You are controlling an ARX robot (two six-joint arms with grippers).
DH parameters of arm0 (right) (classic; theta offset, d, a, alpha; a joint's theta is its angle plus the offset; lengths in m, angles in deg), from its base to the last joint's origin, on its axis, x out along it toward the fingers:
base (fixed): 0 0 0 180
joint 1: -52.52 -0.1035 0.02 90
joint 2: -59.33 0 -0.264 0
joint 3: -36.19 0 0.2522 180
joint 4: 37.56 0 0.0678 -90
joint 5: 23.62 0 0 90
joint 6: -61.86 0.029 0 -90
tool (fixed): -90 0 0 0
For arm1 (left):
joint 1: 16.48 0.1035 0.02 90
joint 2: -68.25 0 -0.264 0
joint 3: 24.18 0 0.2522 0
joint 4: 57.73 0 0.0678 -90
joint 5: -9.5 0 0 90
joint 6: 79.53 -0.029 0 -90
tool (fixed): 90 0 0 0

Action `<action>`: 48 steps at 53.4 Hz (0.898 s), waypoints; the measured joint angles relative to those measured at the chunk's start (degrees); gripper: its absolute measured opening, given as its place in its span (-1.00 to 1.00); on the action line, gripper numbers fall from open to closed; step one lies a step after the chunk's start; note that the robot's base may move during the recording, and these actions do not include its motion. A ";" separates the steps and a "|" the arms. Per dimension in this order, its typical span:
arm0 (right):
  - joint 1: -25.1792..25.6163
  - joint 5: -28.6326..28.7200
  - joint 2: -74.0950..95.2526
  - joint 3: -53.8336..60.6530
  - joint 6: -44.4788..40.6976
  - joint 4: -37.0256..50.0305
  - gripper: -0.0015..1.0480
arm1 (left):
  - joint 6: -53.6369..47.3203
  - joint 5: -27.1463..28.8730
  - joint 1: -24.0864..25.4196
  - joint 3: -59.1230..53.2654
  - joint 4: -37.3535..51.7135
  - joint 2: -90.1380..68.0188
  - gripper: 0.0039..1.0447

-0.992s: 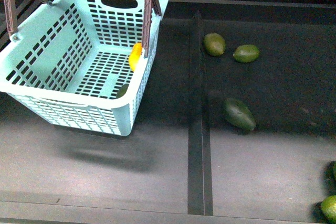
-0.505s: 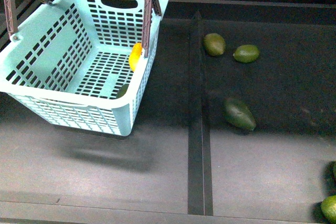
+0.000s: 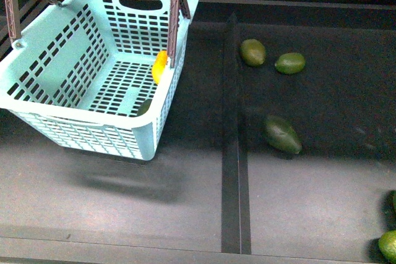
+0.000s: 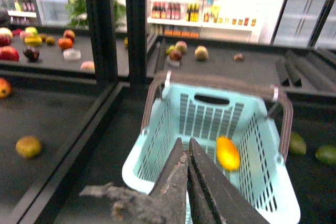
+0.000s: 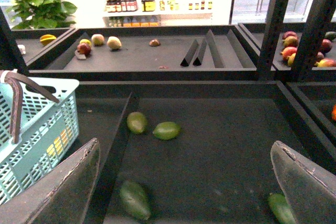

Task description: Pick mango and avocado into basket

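Note:
The turquoise basket (image 3: pixel 93 133) stands at the left with its brown handles up. Inside it the yellow-orange mango (image 3: pixel 160 66) leans against the right wall, and a dark avocado (image 3: pixel 143 107) lies in the near right corner, partly hidden by the wall. More avocados lie on the dark shelf to the right: two at the back (image 3: pixel 253 52) (image 3: pixel 290 63) and one nearer (image 3: pixel 283 135). Neither gripper shows in the front view. My left gripper (image 4: pixel 185 143) is shut and empty, held back on the near side of the basket (image 4: pixel 210 116). My right gripper (image 5: pixel 185 150) is open, held back on the near side and facing the shelf's avocados (image 5: pixel 135 199) (image 5: pixel 167 130).
A raised divider strip (image 3: pixel 233 153) runs front to back between the basket's bay and the avocado bay. Another green fruit (image 3: pixel 388 245) sits at the near right corner. Further shelves behind hold apples and other fruit (image 4: pixel 65 42).

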 joint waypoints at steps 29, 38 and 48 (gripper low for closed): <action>0.00 0.00 0.00 0.00 0.00 0.00 0.83 | 0.00 0.00 0.00 0.00 -3.87 5.22 -0.96; 0.00 0.00 0.00 0.00 0.00 0.00 0.83 | 0.00 0.00 0.00 0.00 -3.87 5.22 -0.63; 0.00 0.00 0.00 0.00 0.00 0.00 0.83 | 0.00 0.00 0.00 0.00 -3.87 5.22 0.20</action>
